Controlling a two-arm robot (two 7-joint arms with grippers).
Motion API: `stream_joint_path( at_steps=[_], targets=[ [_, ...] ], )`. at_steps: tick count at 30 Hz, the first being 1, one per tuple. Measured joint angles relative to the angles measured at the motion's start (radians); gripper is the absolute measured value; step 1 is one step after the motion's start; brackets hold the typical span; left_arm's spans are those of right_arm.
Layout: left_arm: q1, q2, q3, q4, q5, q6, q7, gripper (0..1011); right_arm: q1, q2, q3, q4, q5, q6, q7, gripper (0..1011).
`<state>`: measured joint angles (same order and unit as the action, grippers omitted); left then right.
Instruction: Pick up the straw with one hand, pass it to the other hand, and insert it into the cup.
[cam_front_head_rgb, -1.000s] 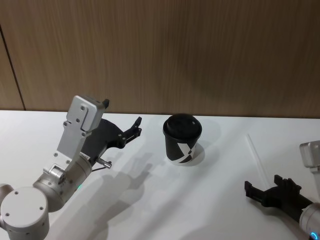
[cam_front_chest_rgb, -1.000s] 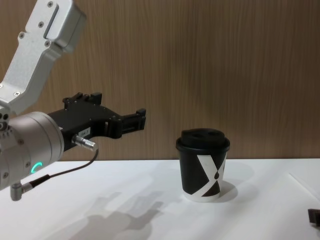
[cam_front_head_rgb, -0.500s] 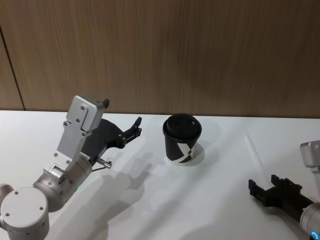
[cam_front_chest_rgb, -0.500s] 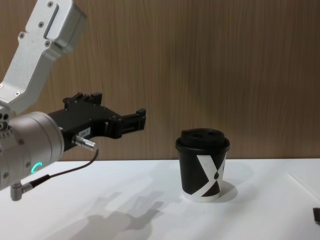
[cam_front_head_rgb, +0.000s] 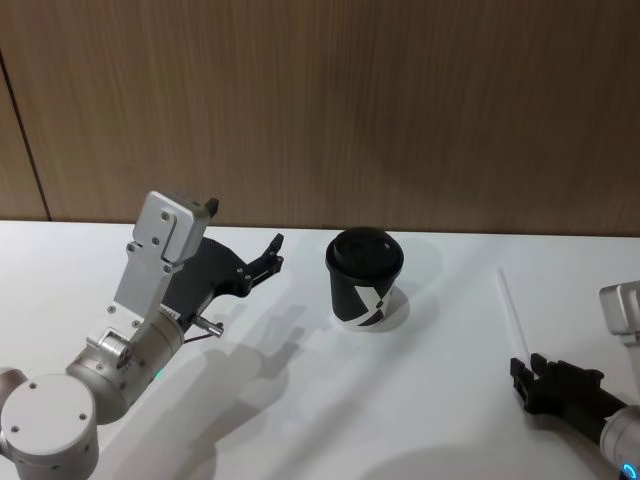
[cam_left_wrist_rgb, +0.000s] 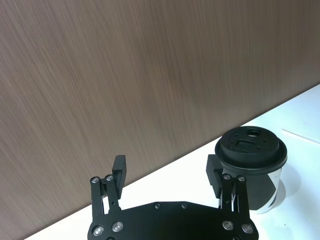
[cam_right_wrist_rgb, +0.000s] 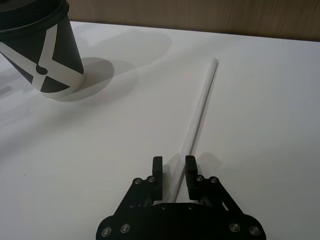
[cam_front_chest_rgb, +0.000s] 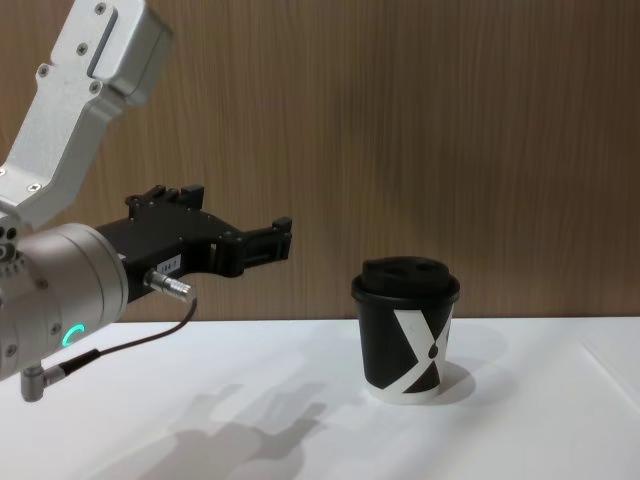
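The black cup with a white X mark and domed lid stands upright mid-table, also in the chest view. The thin white straw lies flat on the table to its right. My right gripper sits low at the straw's near end. In the right wrist view, the straw runs between the right gripper's fingers, which stand narrowly apart with a gap left. My left gripper, on its silver wrist, hovers open left of the cup, holding nothing.
A wood-panelled wall runs along the back of the white table. A dark cable with a metal plug hangs from the left wrist. The table surface between the cup and the right gripper is bare.
My right gripper has stayed at the straw's near end, and its fingers have drawn closer together. The left arm and cup have not moved, but the straw has turned slightly.
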<state>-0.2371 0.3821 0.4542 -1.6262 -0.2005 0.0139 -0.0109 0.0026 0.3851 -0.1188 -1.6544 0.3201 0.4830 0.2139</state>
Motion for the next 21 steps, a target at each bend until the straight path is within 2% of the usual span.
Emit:
stream_joint_path(
  at_steps=[8, 21],
  targets=[
    [0.0, 0.0, 0.0, 0.0, 0.0, 0.0, 0.0, 1003, 0.0, 0.0, 0.0, 0.0, 0.0, 0.001, 0.0, 54],
    [0.0, 0.0, 0.0, 0.0, 0.0, 0.0, 0.0, 1003, 0.0, 0.003, 0.0, 0.0, -0.003, -0.004, 0.0, 0]
  ],
)
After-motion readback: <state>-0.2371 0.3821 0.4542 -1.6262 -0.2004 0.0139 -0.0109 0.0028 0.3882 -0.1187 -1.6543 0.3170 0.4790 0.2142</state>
